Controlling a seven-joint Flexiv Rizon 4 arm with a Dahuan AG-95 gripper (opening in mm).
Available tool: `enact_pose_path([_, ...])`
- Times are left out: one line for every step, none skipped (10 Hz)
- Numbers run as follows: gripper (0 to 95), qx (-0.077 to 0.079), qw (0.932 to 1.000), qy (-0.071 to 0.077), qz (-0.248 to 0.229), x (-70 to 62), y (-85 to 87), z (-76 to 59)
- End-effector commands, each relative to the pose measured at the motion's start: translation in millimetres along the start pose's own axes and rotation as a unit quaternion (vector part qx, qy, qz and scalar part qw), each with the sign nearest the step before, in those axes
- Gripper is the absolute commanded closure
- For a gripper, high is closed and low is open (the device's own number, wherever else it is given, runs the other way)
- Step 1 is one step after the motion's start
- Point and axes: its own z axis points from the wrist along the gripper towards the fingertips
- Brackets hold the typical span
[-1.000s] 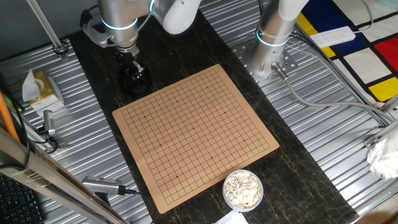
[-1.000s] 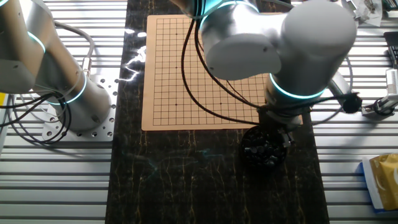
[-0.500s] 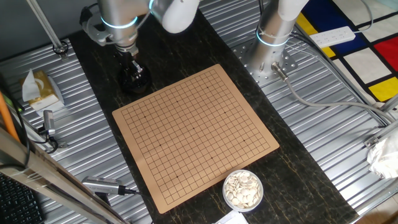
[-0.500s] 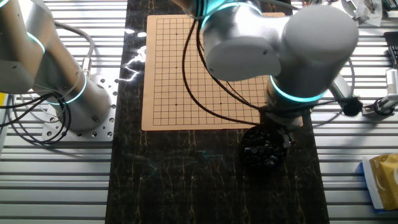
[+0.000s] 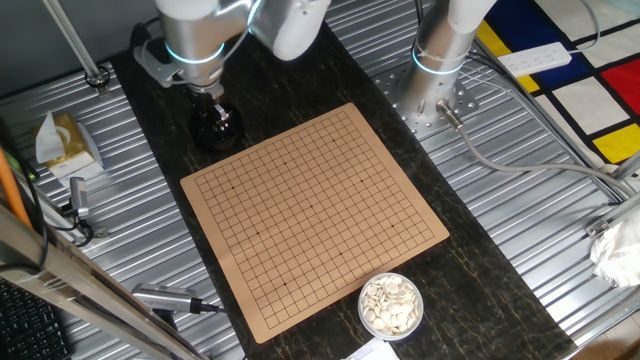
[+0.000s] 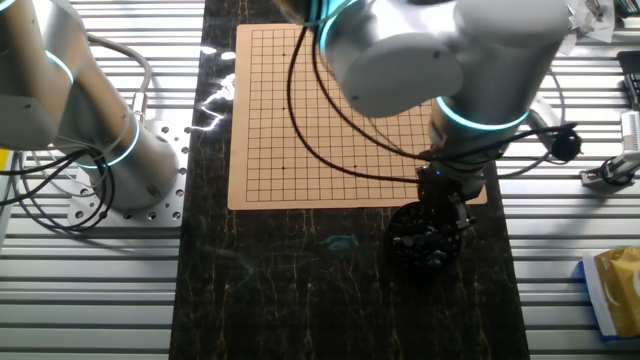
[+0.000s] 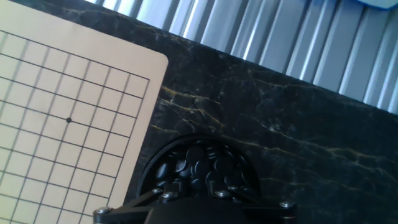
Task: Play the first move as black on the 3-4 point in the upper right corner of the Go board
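the gripper (image 6: 441,212) sits over the bowl of black stones (image 6: 421,241), and its fingertips are hidden in every view, so its jaw state is unclear. in the hand view the bowl's lower part is cut off by the gripper body. single stones blur together.

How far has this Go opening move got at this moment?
Done: nothing on the Go board; its grid is bare in both fixed views. In hand: the gripper hangs over the bowl of black stones, fetching a stone; whether it holds one cannot be told. Left: carry a black stone to the 3-4 point in the upper right corner and set it down.
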Motion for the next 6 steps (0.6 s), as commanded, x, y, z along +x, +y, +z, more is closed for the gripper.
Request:
enact_pose_path([76.0, -0.009, 1.0000, -0.001, 0.001, 0.1, -0.3, 0.1])
enact_pose_path([76.0, -0.007, 1.0000, 0.000, 0.006, 0.1, -0.3, 0.1])
enact_pose_path([76.0, -0.006, 1.0000, 0.000, 0.007, 0.1, -0.3, 0.1])
enact_pose_path([76.0, -0.007, 1.0000, -0.004, 0.003, 0.1, -0.3, 0.1])
enact_pose_path([76.0, -0.009, 0.9999, -0.005, 0.004, 0.1, -0.3, 0.1])
enact_pose_path([76.0, -0.008, 1.0000, -0.004, 0.003, 0.1, -0.3, 0.1])
